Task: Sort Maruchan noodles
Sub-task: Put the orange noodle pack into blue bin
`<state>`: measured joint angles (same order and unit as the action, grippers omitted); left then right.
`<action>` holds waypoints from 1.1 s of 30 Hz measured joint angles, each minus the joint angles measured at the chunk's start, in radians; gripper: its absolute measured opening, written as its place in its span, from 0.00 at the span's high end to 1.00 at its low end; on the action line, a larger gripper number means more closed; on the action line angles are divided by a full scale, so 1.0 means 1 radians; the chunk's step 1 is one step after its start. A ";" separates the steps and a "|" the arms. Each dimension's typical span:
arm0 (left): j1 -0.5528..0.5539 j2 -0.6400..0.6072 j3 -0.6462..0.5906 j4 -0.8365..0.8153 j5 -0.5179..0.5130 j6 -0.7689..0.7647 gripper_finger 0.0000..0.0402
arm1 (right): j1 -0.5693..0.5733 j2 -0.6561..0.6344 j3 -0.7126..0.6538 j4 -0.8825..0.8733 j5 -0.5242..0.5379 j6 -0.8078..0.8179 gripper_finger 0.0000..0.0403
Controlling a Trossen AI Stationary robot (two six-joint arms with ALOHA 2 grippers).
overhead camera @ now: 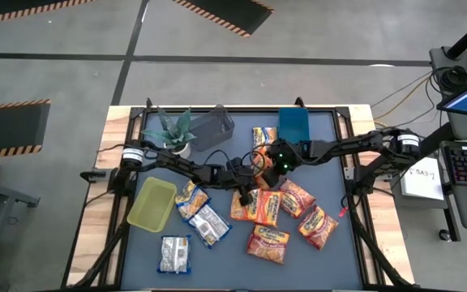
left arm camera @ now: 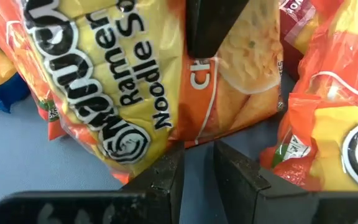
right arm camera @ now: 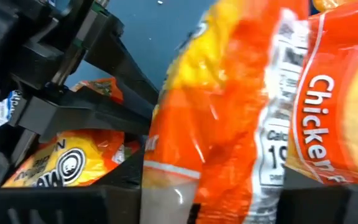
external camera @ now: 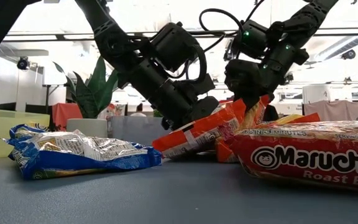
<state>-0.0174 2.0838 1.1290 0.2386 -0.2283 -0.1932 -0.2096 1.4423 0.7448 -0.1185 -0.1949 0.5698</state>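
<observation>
- A potted plant (overhead camera: 173, 130) stands at the table's far left, with a yellow-green bin (overhead camera: 153, 203) nearer the front edge.
- Blue-and-silver noodle packets (overhead camera: 202, 215) lie just right of that bin.
- The left gripper (overhead camera: 243, 195) sits low at mid-table, fingers (left arm camera: 166, 180) narrowly parted, an orange chicken packet (left arm camera: 166, 74) just past their tips.
- The right gripper (overhead camera: 259, 170), just beyond it, clamps the same packet, lifted and tilted.
- Orange-red packets (overhead camera: 298, 215) cluster to the right; a blue bin (overhead camera: 293, 126) stands behind.
</observation>
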 joint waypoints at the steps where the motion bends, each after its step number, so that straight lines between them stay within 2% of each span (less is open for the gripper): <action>1: -0.001 -0.003 0.000 -0.003 0.000 0.001 0.83 | 0.000 -0.003 0.000 0.001 0.000 0.000 0.68; 12: -0.003 -0.129 -0.002 -0.160 0.000 0.056 0.83 | 0.000 -0.097 0.000 -0.020 0.012 0.004 0.70; 21: -0.019 -0.336 -0.002 -0.256 0.001 0.177 0.83 | 0.000 -0.198 0.012 -0.031 0.014 0.013 0.69; 27: -0.036 -0.492 -0.013 -0.293 0.002 0.265 0.83 | 0.000 -0.229 0.095 -0.043 0.014 0.003 0.70; 31: -0.042 -0.588 -0.045 -0.296 0.002 0.293 0.83 | -0.002 -0.220 0.206 -0.162 0.015 -0.072 0.69; 33: -0.041 -0.629 -0.065 -0.300 0.002 0.286 0.83 | -0.012 -0.208 0.283 -0.284 0.028 -0.129 0.70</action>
<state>-0.0586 1.4543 1.0642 -0.0617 -0.2264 0.0931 -0.2219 1.2339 1.0275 -0.4023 -0.1667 0.4413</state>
